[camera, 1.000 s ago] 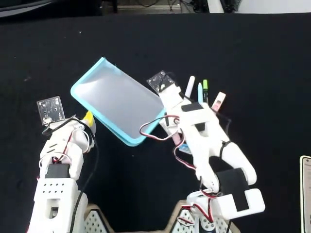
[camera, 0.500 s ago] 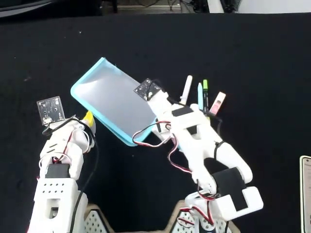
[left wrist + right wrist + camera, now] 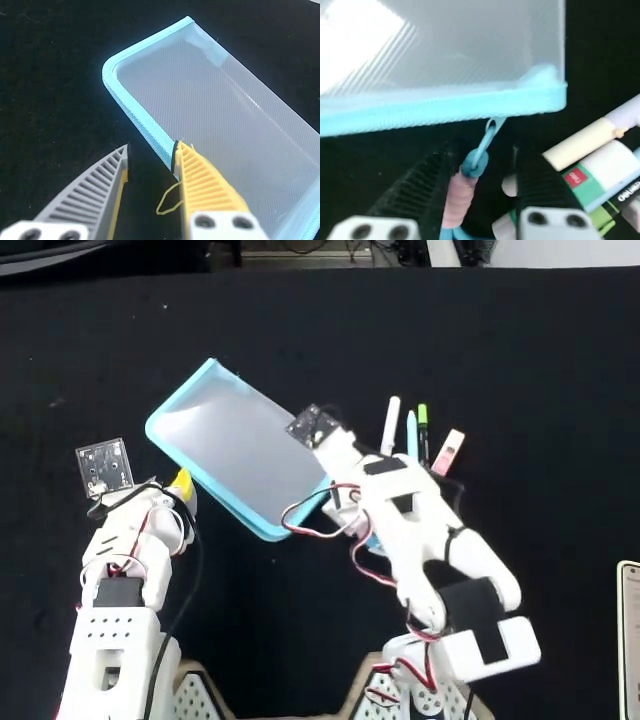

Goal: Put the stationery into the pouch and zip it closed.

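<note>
In the right wrist view, the right tool (image 3: 482,150) has its fingers apart. The pouch's (image 3: 445,65) blue zipper pull (image 3: 487,134) and pink tab (image 3: 459,192) sit between them. Pens (image 3: 600,160) lie just beside it, their red label and dark print too blurred to read.

In the left wrist view, the left tool (image 3: 151,146) is spread, its yellow finger (image 3: 200,185) at the pouch's border.

From above, the pouch (image 3: 240,455) lies flat on the black worktop (image 3: 520,360) between both tools.

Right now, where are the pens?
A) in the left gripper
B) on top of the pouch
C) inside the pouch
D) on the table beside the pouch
D: the pens lie on the black table beside the pouch, whose clear panel shows nothing inside.
</note>
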